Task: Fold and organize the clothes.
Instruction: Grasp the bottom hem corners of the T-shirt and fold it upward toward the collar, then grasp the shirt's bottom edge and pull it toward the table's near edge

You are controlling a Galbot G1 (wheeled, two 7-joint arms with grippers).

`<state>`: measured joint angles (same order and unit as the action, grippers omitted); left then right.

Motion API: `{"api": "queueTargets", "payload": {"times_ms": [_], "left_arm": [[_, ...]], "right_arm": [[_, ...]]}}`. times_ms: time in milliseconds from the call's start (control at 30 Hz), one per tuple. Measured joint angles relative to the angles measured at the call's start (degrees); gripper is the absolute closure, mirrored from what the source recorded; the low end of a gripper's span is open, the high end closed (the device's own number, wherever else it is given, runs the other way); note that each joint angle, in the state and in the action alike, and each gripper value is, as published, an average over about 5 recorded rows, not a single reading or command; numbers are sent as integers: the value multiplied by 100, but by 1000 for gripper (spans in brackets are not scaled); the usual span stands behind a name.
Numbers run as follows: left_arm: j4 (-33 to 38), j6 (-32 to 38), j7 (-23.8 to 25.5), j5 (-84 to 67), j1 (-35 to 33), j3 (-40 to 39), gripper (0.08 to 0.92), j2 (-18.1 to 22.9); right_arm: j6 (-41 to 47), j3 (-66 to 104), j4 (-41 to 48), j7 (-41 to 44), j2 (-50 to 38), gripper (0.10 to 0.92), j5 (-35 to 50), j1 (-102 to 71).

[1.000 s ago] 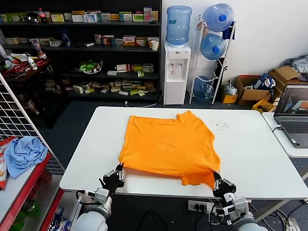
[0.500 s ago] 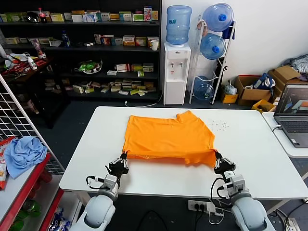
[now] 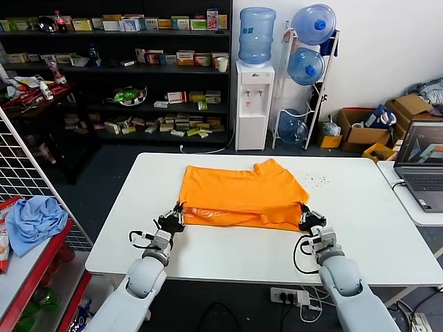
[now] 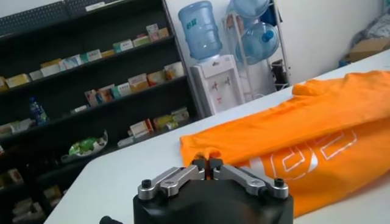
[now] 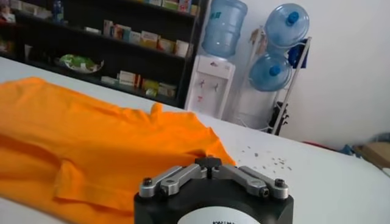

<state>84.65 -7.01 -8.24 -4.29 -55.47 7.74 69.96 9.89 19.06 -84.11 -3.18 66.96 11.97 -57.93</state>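
Orange T-shirt [image 3: 241, 196]: folded on white table [image 3: 360, 228] | left claw [image 3: 174, 218]: at 7 o'clock corner, nipping hem | right claw [image 3: 309, 220]: at 5 o'clock corner, grip indiscernible

A mock shop set up inside a lab or storeroom is suggested. Behind the white table [image 3: 360, 228], dark shelves [image 3: 118, 76] stocked with boxed goods are seen; beside them a water dispenser [image 3: 254, 104] and spare water bottles [image 3: 309, 48]; right of the table, cardboard boxes [image 3: 367, 128] and a laptop [image 3: 422, 162].

Pale grey arms, black cabled wrists, silver links.
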Motion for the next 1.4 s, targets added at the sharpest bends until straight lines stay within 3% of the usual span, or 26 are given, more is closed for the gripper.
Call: {"api": "queueTargets", "payload": {"times_ms": [533,667,767,900,1400], "left_arm": [[388,-551,-170,-1148,-262,39,318,-111],[356,-664,-183,-1365,-225,40,212,-81],[284,-730,-181,-1492,-179,43,190,-76],[175,-785,-152,-1613,-126,52,243,-84],[140,-1079,-50,-1933,-172,20,693,-203]], "right_arm": [[693,193,-767,-67,-305,292,241,-692],[781,271,-827,-50,-334,216,267,-793],[818,299,-827,-35,-339,246,287,-827],[864,310,-761,-19,-340,356,309,-841],[1000,327,-604,-104,-354,789,323,-935]]}}
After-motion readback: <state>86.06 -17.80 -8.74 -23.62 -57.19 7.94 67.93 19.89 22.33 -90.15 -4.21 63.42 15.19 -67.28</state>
